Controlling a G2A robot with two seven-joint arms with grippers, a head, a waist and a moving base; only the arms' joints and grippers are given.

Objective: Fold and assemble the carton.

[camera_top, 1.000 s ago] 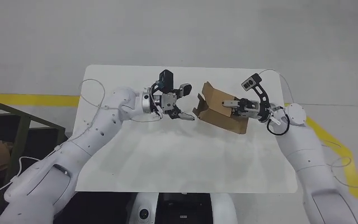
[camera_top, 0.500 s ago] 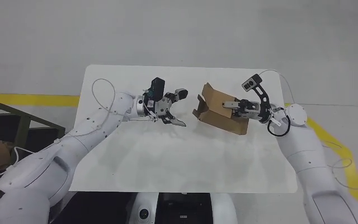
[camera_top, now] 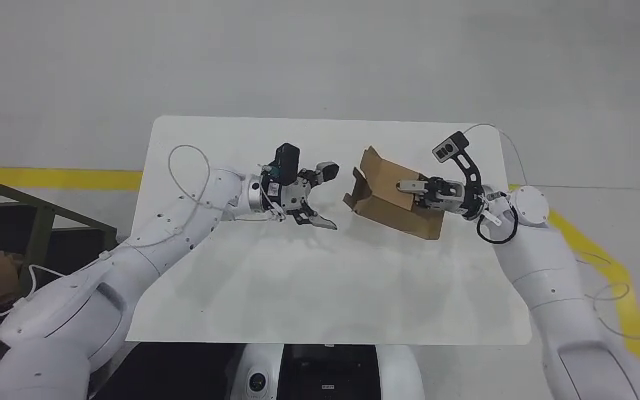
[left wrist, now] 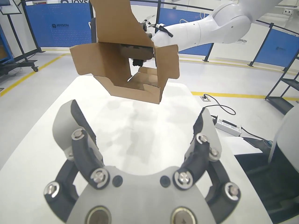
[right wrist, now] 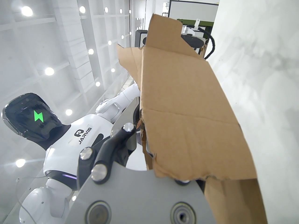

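Legend: we are showing a brown corrugated-cardboard carton (camera_top: 390, 195), part erected with its flaps (left wrist: 112, 12) standing open. The right gripper (camera_top: 408, 187) is clamping it across one side panel and holding it tilted over the right part of the white table (camera_top: 250, 290); whether its lowest edge is touching the top we cannot tell. The left gripper (camera_top: 328, 196) is hovering near the carton's open end, apart from it, with its fingers (left wrist: 70, 122) spread wide and nothing between them. In the left wrist view the open mouth is facing straight into that gap. We are judging the carton to be light and fairly stiff across its flat panels but loose along the scored creases, so it is likely to skew if it is pushed off-square. The ragged edge beside the held panel suggests board that is tearing and denting readily under a hard pinch. We are therefore favouring a hold on the flat of a flap, close to its crease — or a push with the broad side of a finger — rather than a grip at a corner or free edge.
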